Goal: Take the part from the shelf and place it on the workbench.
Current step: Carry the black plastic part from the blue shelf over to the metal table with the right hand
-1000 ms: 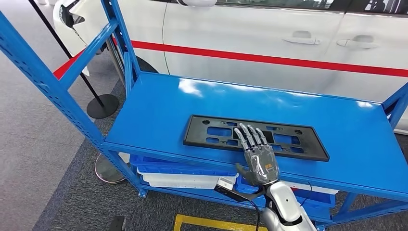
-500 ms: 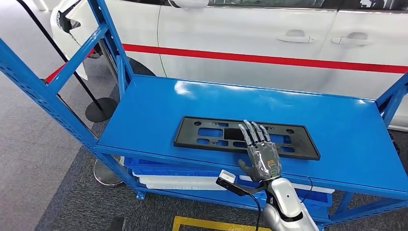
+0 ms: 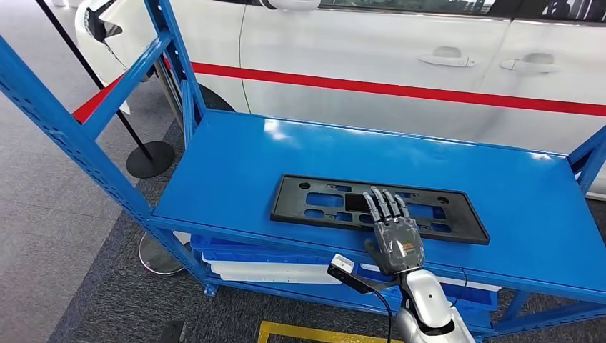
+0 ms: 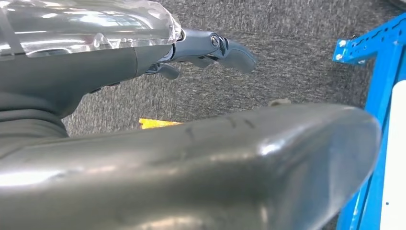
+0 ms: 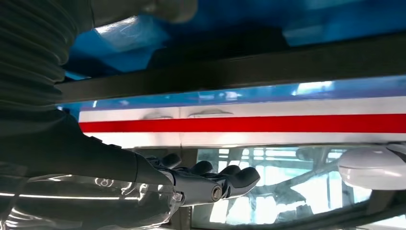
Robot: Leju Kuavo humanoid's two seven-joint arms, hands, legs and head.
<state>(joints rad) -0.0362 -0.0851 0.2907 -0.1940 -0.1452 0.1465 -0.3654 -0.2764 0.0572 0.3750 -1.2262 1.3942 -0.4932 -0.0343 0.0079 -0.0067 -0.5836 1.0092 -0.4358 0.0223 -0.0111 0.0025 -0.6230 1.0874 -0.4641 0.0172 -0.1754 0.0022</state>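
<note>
The black part (image 3: 379, 209) lies flat on the top of the blue shelf (image 3: 236, 164), toward the shelf's near edge and lengthwise along it. My right hand (image 3: 394, 232) reaches over that near edge with its fingers (image 3: 381, 204) stretched out straight and slightly spread, lying over the middle of the part's near side; I hold nothing, and I cannot tell whether the fingertips press on the part. From my right wrist the part (image 5: 239, 67) is a dark bar. My left hand (image 4: 210, 48) hangs over grey carpet (image 4: 297, 43) beside a leg of the shelf, and its fingers reach out, gently bent. Behind the shelf stands a white car (image 3: 400, 50) with a red barrier belt stretched in front of it. White trays (image 3: 271, 270) lie on the level beneath the shelf's top.
</note>
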